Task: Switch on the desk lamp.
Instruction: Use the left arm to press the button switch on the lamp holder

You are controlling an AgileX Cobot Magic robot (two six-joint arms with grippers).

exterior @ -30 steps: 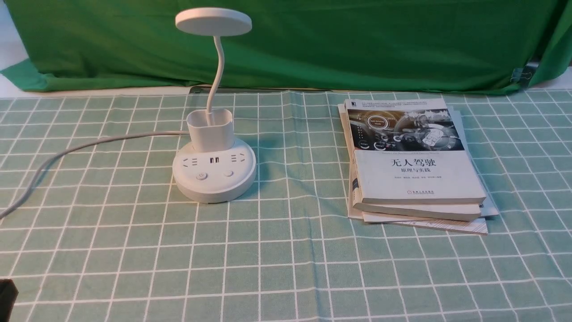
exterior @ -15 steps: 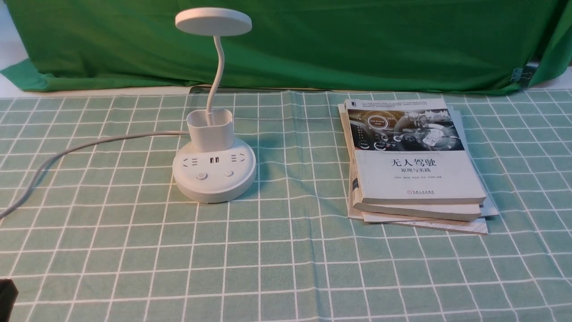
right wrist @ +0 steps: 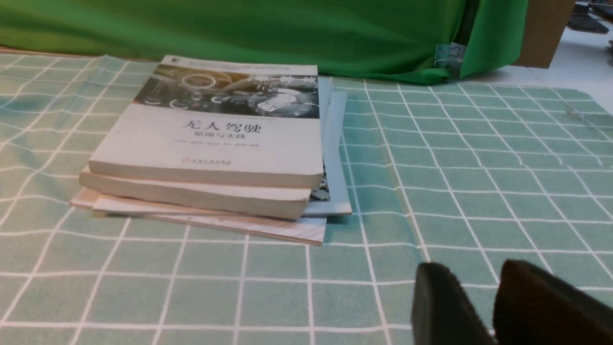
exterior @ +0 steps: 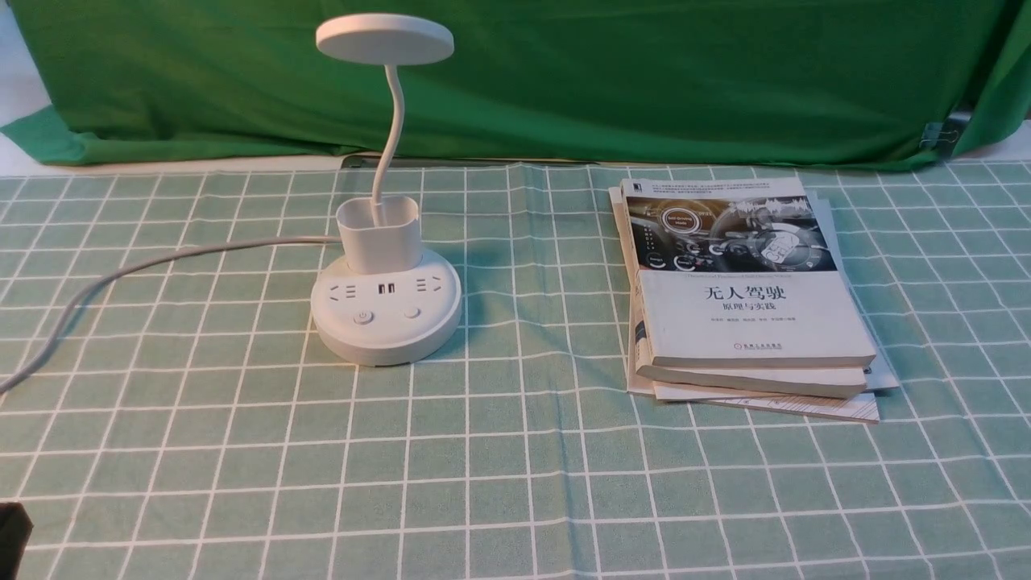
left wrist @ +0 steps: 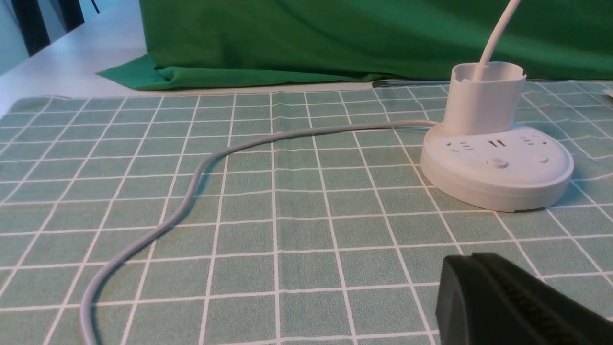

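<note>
The white desk lamp point(exterior: 387, 318) stands on the checked cloth at the centre left, its disc head point(exterior: 385, 38) unlit on a thin gooseneck. Its round base carries two buttons point(exterior: 363, 317), sockets and a cup holder point(exterior: 378, 234). Its cord point(exterior: 161, 262) runs off to the left. In the left wrist view the base point(left wrist: 498, 187) and a button point(left wrist: 497, 163) lie some way ahead of my left gripper point(left wrist: 471, 261), which is shut and empty. My right gripper point(right wrist: 471, 273) hovers low over the cloth, jaws a little apart and empty, near the books.
A stack of books point(exterior: 745, 298) lies right of the lamp, also in the right wrist view point(right wrist: 210, 143). A green backdrop cloth point(exterior: 644, 80) hangs along the table's far edge. The cord point(left wrist: 191, 177) snakes over the cloth in the left wrist view.
</note>
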